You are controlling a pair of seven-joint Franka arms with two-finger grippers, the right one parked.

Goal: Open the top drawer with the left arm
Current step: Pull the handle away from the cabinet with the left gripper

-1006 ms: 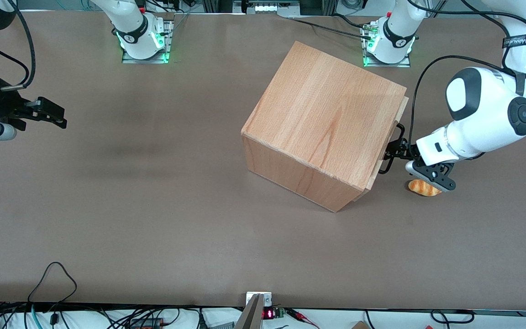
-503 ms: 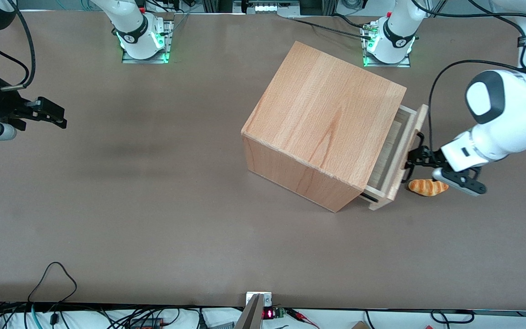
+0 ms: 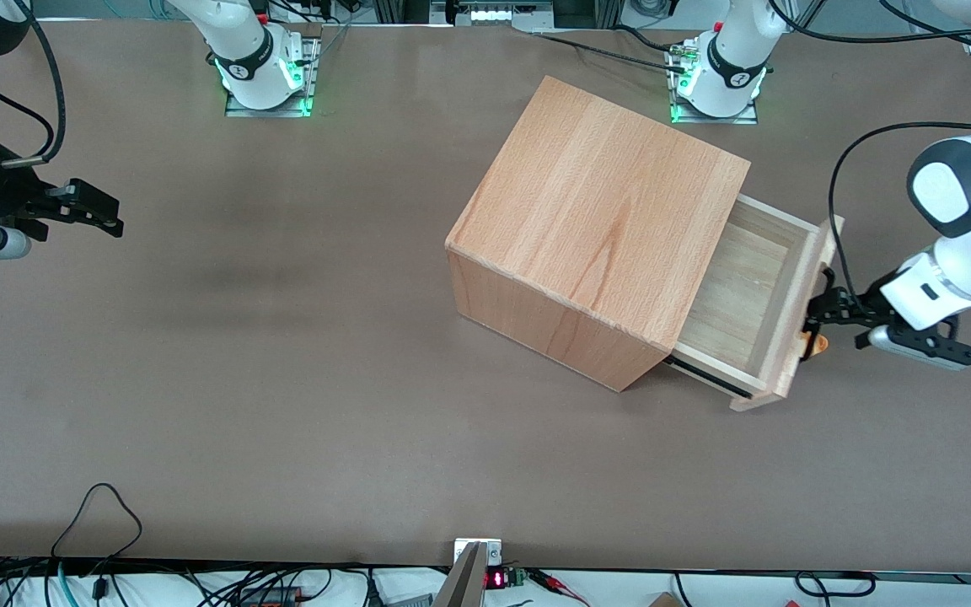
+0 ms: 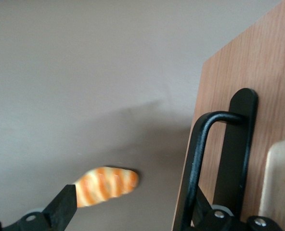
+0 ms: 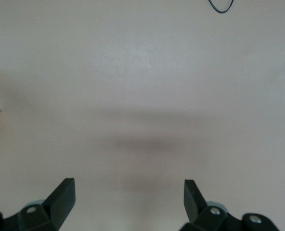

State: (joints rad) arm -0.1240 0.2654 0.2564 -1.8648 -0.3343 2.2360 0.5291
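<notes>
Soft, even overhead light, no glare. Faint blurry shadows mark the table (image 3: 283, 379) at centre left. The gripper (image 3: 820, 317), at the handle (image 4: 200, 159), looks dark; the wrist view is slightly soft.

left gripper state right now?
Left gripper: at the top drawer's front panel, hooked on the black bar handle; wide open.

The left arm (image 3: 962, 244) has a glossy white shell with rounded, bulbous joints and a dark grey oval cap on the joint. A thin black cable runs in a loop from the wrist up along the arm. Its hand (image 3: 823, 314) is small and black, with a grey camera bracket below the wrist.
</notes>
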